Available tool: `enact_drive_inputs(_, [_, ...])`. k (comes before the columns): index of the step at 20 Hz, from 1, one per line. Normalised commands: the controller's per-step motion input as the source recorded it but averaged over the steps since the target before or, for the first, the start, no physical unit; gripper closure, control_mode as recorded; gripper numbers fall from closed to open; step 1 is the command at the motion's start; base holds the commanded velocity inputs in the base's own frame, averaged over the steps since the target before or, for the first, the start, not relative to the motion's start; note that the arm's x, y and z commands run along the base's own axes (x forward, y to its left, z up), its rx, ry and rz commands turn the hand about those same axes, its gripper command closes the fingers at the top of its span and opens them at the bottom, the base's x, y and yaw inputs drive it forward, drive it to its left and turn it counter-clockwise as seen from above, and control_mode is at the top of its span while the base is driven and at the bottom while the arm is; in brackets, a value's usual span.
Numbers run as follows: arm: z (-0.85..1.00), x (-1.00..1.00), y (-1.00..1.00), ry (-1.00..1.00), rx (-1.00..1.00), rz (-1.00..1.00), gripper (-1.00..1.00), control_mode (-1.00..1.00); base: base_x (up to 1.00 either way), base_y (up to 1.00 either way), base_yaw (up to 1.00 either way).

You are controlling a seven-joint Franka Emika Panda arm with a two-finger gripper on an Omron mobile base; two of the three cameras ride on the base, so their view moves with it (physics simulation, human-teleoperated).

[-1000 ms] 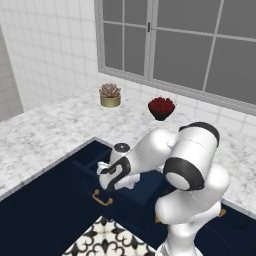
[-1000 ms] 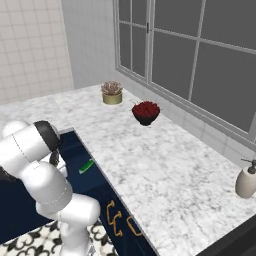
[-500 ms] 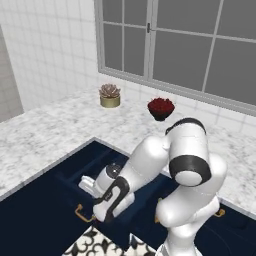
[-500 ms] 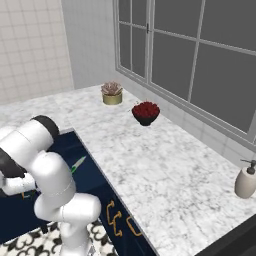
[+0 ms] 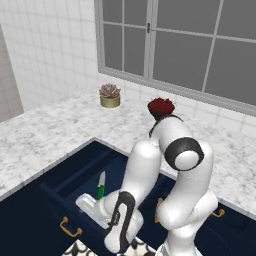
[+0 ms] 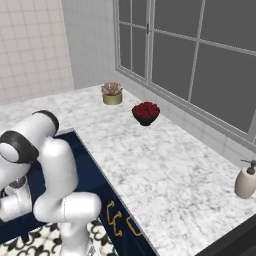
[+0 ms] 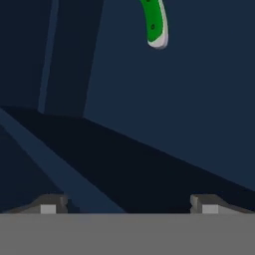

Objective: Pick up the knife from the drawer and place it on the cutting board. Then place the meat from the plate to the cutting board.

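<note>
Your drawer stands pulled out below the marble counter's front edge, and the knife lies inside it well back from the front wall, green handle nearest you. The gripper hangs over the drawer's front edge, its fingers spread wide and holding nothing, handle end ahead.
</note>
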Motion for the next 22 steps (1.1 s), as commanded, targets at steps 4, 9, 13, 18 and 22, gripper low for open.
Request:
enact_drive_inputs(4, [1.0, 0.03, 0.39, 0.0, -0.03, -0.12, -1.0, -1.0, 0.0, 0.0, 0.0])
enact_drive_inputs(9, [1.0, 0.36, 0.45, 0.01, -0.07, -0.16, -1.0, -1.0, 0.0, 0.0, 0.0])
enact_drive_inputs(13, [1.0, 0.5, 0.23, 0.23, -0.1, -0.16, -1.0, -1.0, 0.0, 0.0, 0.0])
enact_drive_inputs(18, [1.0, 0.72, 0.04, 0.11, -0.29, -0.06, -1.0, -1.0, 0.0, 0.0, 0.0])
enact_drive_inputs(22, [0.97, 0.53, -0.03, -0.05, -0.47, 0.15, -1.0, -1.0, 0.0, 0.0, 0.0])
